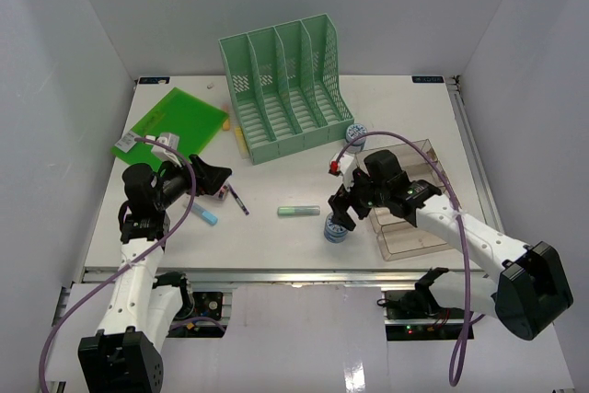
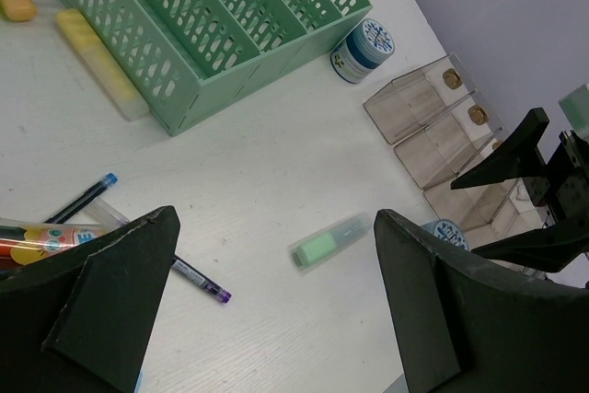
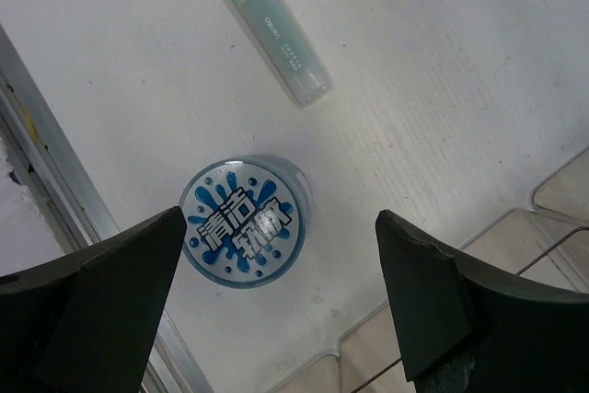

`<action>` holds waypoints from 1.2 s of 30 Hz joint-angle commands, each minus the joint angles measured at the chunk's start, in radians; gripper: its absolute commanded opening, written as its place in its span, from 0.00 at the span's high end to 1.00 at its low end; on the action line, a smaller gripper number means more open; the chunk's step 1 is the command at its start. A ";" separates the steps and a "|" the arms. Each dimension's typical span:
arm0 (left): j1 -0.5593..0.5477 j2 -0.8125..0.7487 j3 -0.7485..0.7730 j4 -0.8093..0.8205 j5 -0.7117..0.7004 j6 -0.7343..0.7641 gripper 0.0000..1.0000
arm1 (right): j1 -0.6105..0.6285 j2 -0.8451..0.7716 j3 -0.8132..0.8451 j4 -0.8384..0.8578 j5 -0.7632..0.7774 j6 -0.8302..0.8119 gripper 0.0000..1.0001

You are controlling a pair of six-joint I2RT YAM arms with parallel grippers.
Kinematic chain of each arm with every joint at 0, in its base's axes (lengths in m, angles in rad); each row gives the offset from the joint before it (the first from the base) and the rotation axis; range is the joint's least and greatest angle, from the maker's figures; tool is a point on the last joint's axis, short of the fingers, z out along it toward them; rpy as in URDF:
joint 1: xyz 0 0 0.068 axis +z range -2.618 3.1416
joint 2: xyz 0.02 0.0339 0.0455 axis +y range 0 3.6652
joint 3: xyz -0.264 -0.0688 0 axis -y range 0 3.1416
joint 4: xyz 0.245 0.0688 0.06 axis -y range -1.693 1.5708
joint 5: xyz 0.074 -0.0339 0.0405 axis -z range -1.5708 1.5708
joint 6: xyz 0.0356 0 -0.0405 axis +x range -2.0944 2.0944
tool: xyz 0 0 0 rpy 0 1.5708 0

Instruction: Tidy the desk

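Left jaws: fully wide, nothing between them, held high over the left part of the bench (image 1: pixel 414 108)
Right jaws: wide apart, gripping nothing, pointing down at the bench near its front edge
Bench: white top beneath both pairs of jaws, carrying every item below; metal front rail (image 3: pixel 55 167) just beside the right jaws
Round jar (image 3: pixel 241 220): upright, blue printed lid, directly below the right jaws, clear of both fingers
Green highlighter (image 3: pixel 267 25): lying flat just beyond the right jaws, between the two pairs of jaws, apart from the jar
Pens (image 2: pixel 202 283): lying flat under the left jaws
Clear stepped tray (image 1: pixel 414 227): just beside the right jaws, on their outer side
Green file rack (image 1: pixel 287 89): upright, well beyond both pairs of jaws
Second round jar (image 2: pixel 365 48): beyond the right jaws, between rack and tray
Yellow highlighter (image 2: pixel 101 63): ahead of the left jaws, just beside the rack base
Green board (image 1: pixel 179 121): flat, beyond the left jaws
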 commanded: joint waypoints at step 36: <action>-0.001 0.005 0.035 -0.008 -0.006 0.019 0.02 | 0.127 0.070 -0.045 0.006 0.047 -0.162 0.74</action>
